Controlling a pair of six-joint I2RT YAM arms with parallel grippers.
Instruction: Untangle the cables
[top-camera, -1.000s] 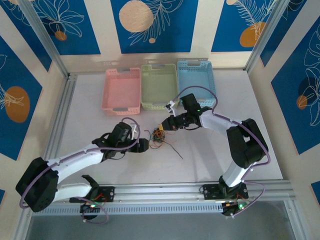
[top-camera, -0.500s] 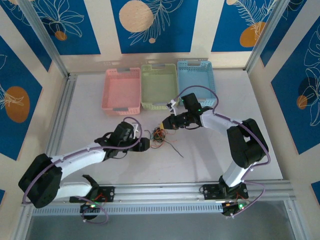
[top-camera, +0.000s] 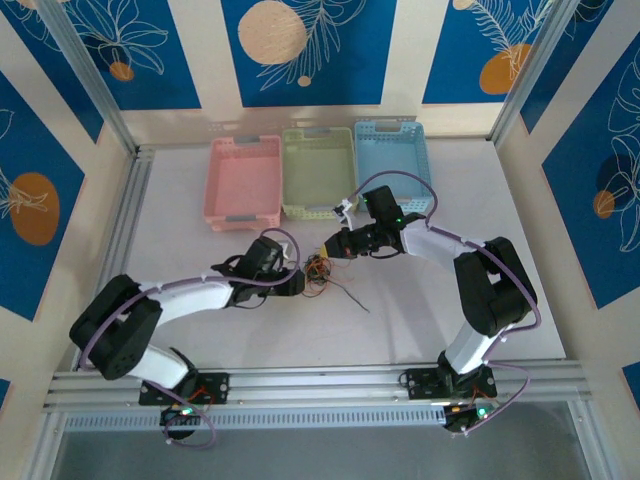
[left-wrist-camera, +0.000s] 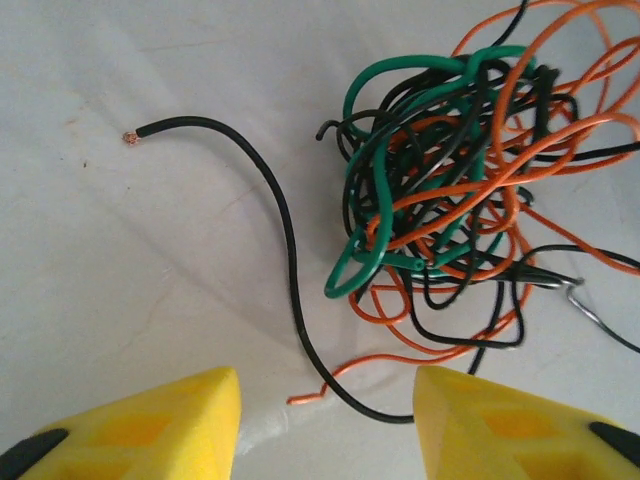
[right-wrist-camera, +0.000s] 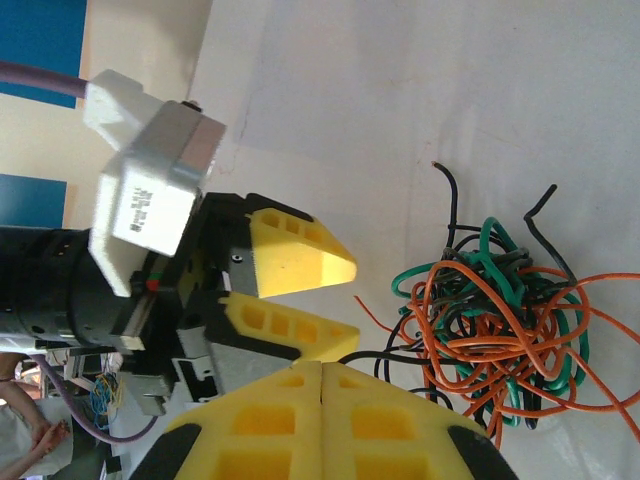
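Observation:
The cables (top-camera: 318, 268) lie in a tangled ball of orange, green and black wire (left-wrist-camera: 460, 180) on the white table between the two arms. My left gripper (top-camera: 297, 283) sits just left of the ball and is open. A loose black strand (left-wrist-camera: 285, 230) and a bare orange end (left-wrist-camera: 300, 398) run into the gap between its yellow fingers (left-wrist-camera: 200, 420). My right gripper (top-camera: 332, 247) is just behind the ball, with its jaws pressed together (right-wrist-camera: 321, 364). A black strand (right-wrist-camera: 400, 352) reaches its tips; I cannot tell if it is pinched.
Pink (top-camera: 243, 180), green (top-camera: 318, 172) and blue (top-camera: 392, 160) baskets stand in a row at the back. One thin wire (top-camera: 350, 297) trails right from the ball. A metal rail (top-camera: 320, 380) borders the near edge.
My left arm has swung right and forward, up to the tangle, and its jaws have narrowed. The right gripper has stayed in place, shut.

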